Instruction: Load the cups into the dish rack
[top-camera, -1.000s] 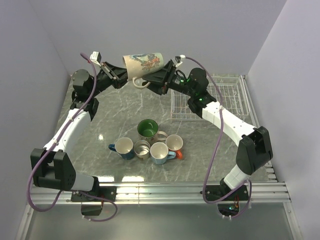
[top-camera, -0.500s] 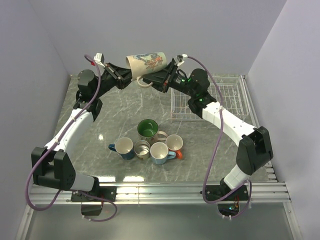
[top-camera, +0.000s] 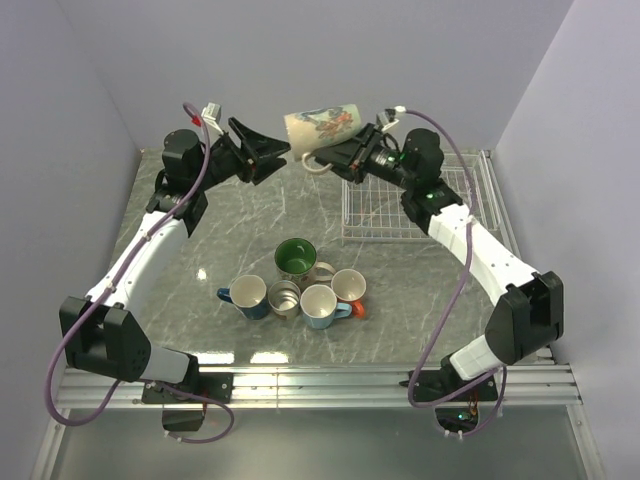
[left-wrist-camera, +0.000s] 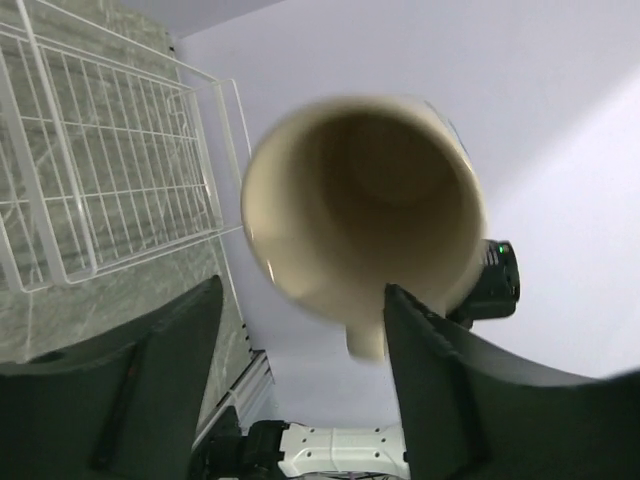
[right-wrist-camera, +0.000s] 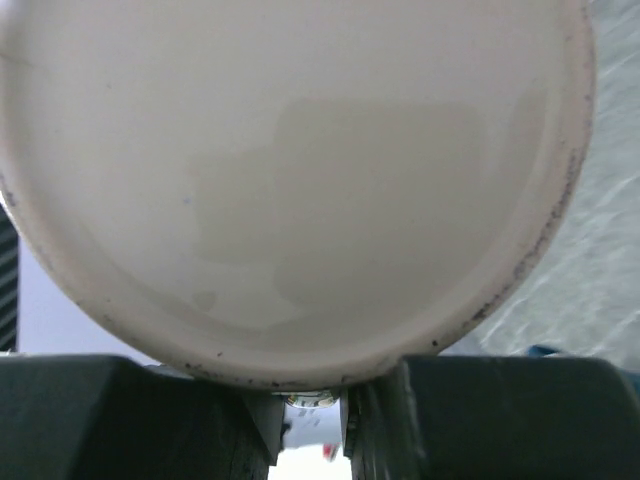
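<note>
Cream mug (top-camera: 322, 126) is hanging in the air near the far-left corner of the dish rack (top-camera: 395, 236), with the right gripper (top-camera: 338, 153) clamping it. Left gripper (top-camera: 272, 153) is sitting wide open and empty, just clear of the rim. A second ago it was gripping it.

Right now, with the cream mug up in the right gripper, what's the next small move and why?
Probably carry it right over the dish rack and lower it. The right gripper grips the cream mug in the air near the rack's left edge; the left gripper stands open, apart from it.
</note>
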